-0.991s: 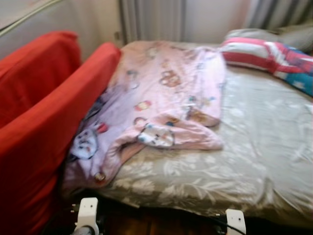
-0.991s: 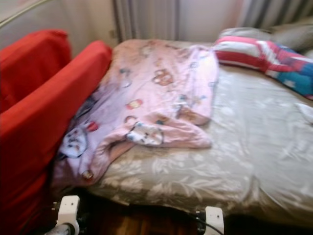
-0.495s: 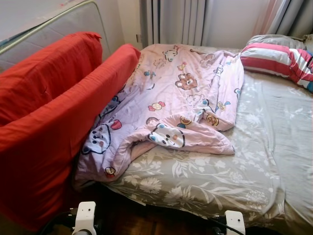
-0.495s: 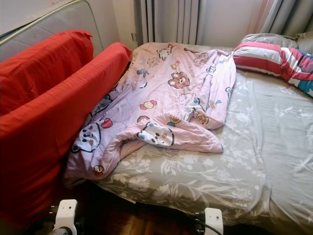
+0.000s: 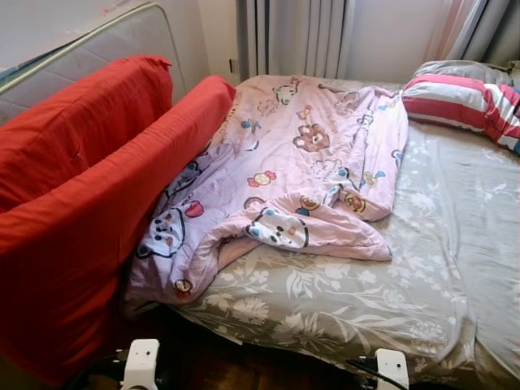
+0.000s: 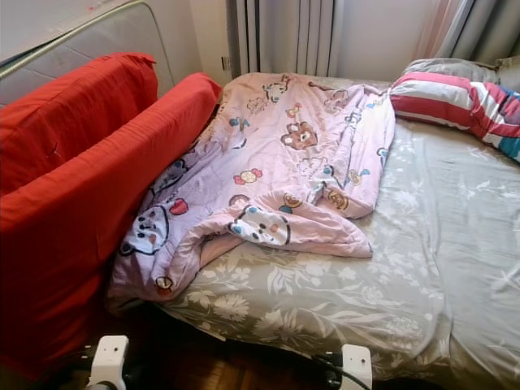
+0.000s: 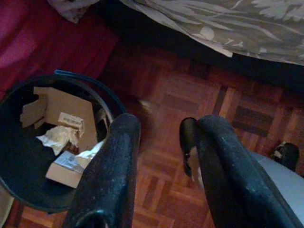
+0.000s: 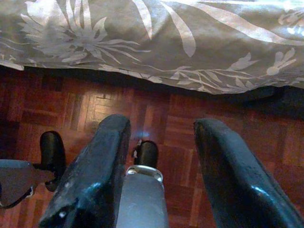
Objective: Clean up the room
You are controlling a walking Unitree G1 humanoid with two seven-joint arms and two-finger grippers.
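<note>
A pink cartoon-print blanket (image 5: 301, 171) lies crumpled across the left half of a bed with a grey floral sheet (image 5: 341, 301). Its near corner hangs over the bed's edge beside the red sofa (image 5: 81, 195). Both arms hang low at the bed's foot. My left gripper (image 7: 159, 135) is open above the parquet floor, next to a dark bin (image 7: 28, 137) holding paper and card scraps. My right gripper (image 8: 161, 135) is open over the floor just short of the sheet's hanging hem (image 8: 156, 47). Nothing is held between either pair of fingers.
A striped red, white and blue pillow (image 5: 463, 97) lies at the bed's far right. Grey curtains (image 5: 292, 36) hang behind the bed. A padded panel (image 5: 89, 53) leans behind the sofa. Dark parquet floor (image 8: 156, 107) runs along the bed's foot.
The camera has swung and steadied: the blur is gone and the whole scene has shifted slightly right and down. Blanket, pillow and sofa lie as before.
</note>
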